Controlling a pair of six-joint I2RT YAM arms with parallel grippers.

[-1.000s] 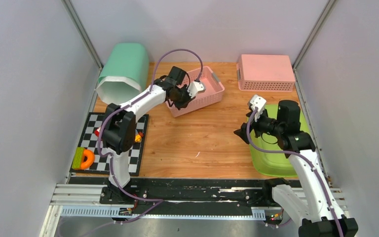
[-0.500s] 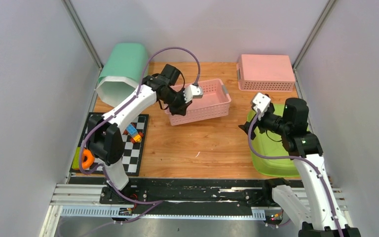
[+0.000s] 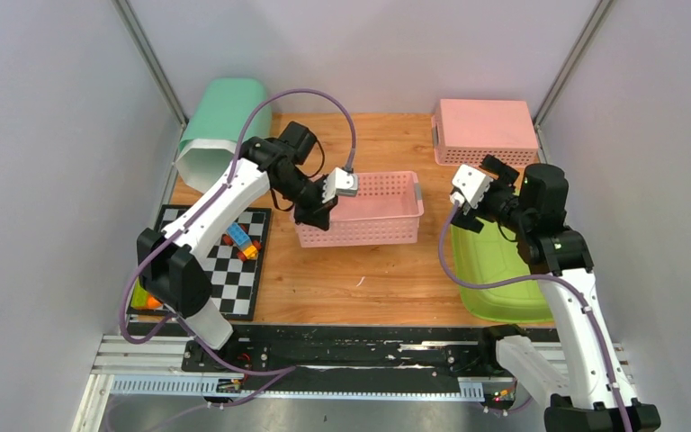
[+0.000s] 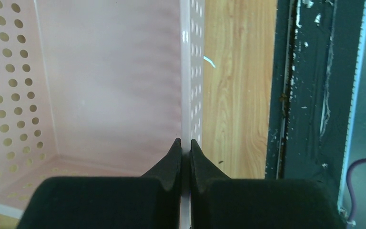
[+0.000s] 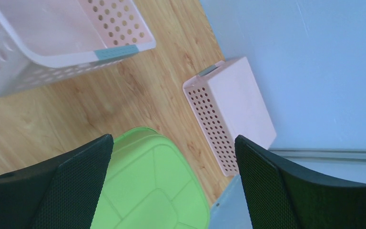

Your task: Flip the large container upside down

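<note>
While pinching pink basket (image 3: pixel 369 232) rim with left pincer (image 4: pixel 185 148) shut tight, gaining leverage to flip; holding right pincer (image 5: pixel 172 140) wide, empty, clear near green tub (image 3: pixel 504 270).

No writing, label, brand, number or sign can be read in any of the views.
</note>
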